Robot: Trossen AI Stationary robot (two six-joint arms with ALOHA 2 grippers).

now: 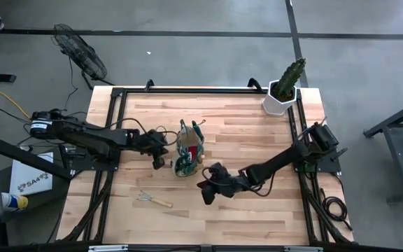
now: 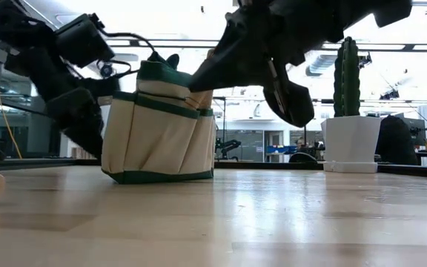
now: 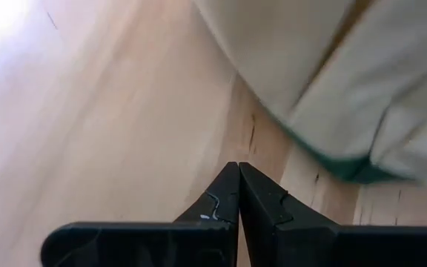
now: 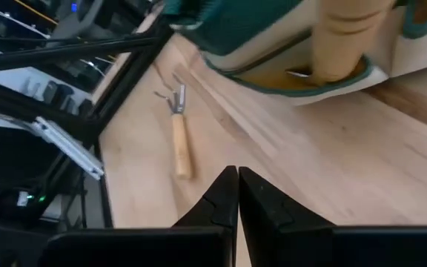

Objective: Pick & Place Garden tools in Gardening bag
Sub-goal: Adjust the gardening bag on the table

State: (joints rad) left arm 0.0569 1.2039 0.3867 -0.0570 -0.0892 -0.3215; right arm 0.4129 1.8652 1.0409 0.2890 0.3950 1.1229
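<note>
Two grippers sit close to the bag, which stands near the table centre. Left gripper is just beside the bag's left side, low to the wood — its fingers are pressed together, holding nothing. Right gripper hovers at the bag's front-right corner, above the table; fingers also together, empty. A wooden handle stands in a bag pocket, and red + green items show at the top. One rake lies flat on the wood, front-left of the bag, well apart from both grippers. Cactus in a white pot is at the far right corner.
</note>
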